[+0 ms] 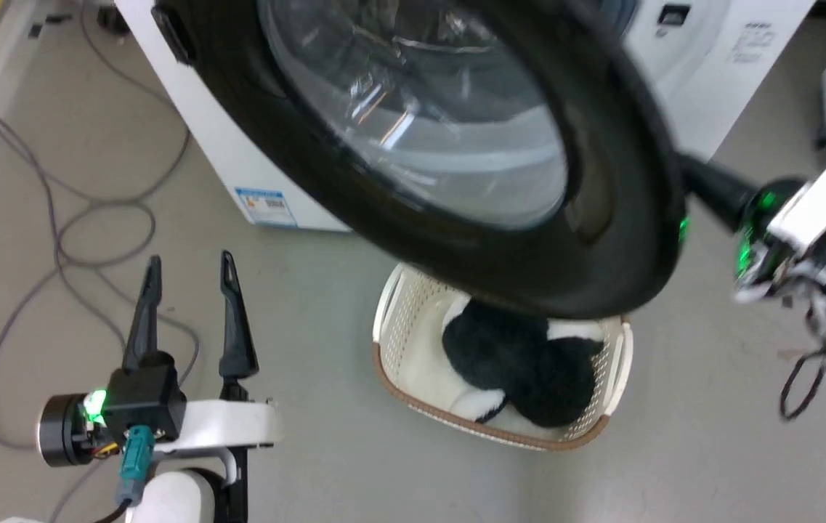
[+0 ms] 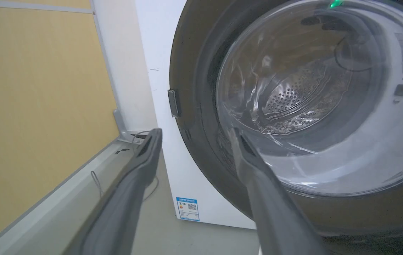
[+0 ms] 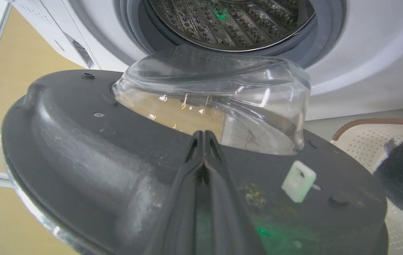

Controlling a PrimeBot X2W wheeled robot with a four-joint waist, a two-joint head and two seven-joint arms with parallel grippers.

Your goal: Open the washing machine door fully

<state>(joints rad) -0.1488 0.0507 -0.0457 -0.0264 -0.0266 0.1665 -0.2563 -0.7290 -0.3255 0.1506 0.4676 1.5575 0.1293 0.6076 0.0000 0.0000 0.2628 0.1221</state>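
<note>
The washing machine door [image 1: 623, 181] hangs partly open, hinged at its left, its free edge out to the right above the basket [image 1: 389, 319]. The right gripper [image 3: 204, 141], fingers pressed together and empty, lies against the door's inner face by that edge, best placed to push. The left gripper [image 1: 191, 265] sits wide open at the near left.

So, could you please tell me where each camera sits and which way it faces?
Head view: head, looking down on the washing machine door; left gripper, right gripper show.
Left wrist view: left wrist, facing the door's outside; open fingers.
Right wrist view: right wrist, facing the door's inside; shut fingers.
Shared: all three see the door.
</note>
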